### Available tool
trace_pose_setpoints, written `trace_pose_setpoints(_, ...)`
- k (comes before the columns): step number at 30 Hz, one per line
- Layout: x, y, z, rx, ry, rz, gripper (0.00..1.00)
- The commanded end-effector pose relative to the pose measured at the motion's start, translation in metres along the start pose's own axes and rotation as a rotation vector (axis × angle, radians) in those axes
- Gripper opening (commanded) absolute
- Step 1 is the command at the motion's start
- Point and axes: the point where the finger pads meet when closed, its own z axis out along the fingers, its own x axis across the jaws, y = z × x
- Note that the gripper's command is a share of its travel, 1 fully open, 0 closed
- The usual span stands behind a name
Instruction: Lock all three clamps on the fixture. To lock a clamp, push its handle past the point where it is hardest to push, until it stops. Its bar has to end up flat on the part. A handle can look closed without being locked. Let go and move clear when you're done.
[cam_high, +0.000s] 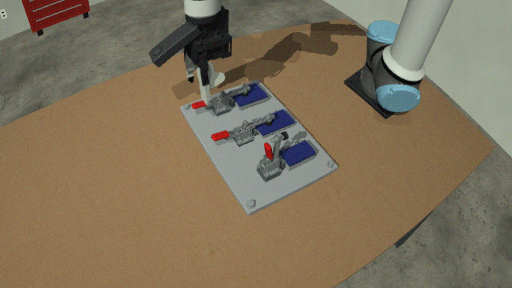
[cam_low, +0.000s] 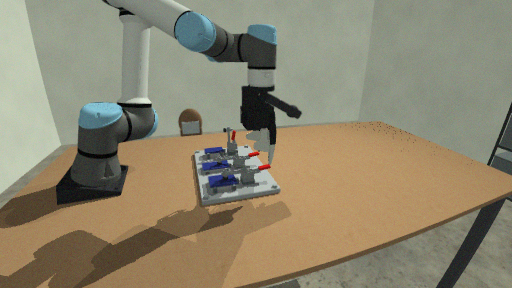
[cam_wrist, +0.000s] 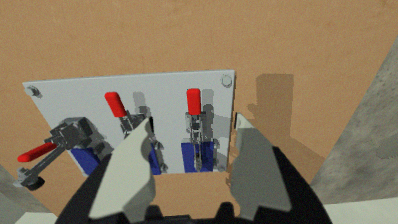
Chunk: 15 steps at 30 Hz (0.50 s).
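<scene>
The fixture plate (cam_high: 220, 172) (cam_low: 202, 196) (cam_wrist: 55, 82) carries three clamps with red handles. The end clamp's handle (cam_high: 198, 104) (cam_low: 264, 167) (cam_wrist: 194, 101) is low, pointing outward, and its bar lies over a blue part. The middle clamp's handle (cam_high: 220, 135) (cam_low: 254, 154) (cam_wrist: 115, 104) is also low, its bar over its part. I cannot tell whether either is locked. The third clamp's handle (cam_high: 269, 151) (cam_low: 233, 135) (cam_wrist: 37, 151) stands up, and its bar is raised off the part. My gripper (cam_high: 198, 90) (cam_wrist: 193, 115) is partly open and empty, its fingers either side of the end clamp.
The arm's base (cam_high: 372, 95) (cam_low: 92, 185) stands on the wooden table (cam_high: 125, 200) (cam_low: 350, 200) beyond the blue-part side of the plate. Bolt heads (cam_high: 251, 203) (cam_wrist: 226, 80) stick up at the plate's corners. The raised clamp is the tallest thing on the plate.
</scene>
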Motion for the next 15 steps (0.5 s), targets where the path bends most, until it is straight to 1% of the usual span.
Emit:
trace_pose_setpoints(1,0.0002,-0.0001,-0.0022,0.000,0.000,0.000,0.58)
trace_pose_setpoints(3,0.0002,-0.0001,-0.0022,0.000,0.000,0.000,0.58)
trace_pose_setpoints(4,0.0001,-0.0003,-0.0010,0.001,0.001,0.000,0.00)
trace_pose_setpoints(15,0.0001,-0.0003,-0.0010,0.001,0.001,0.000,0.00)
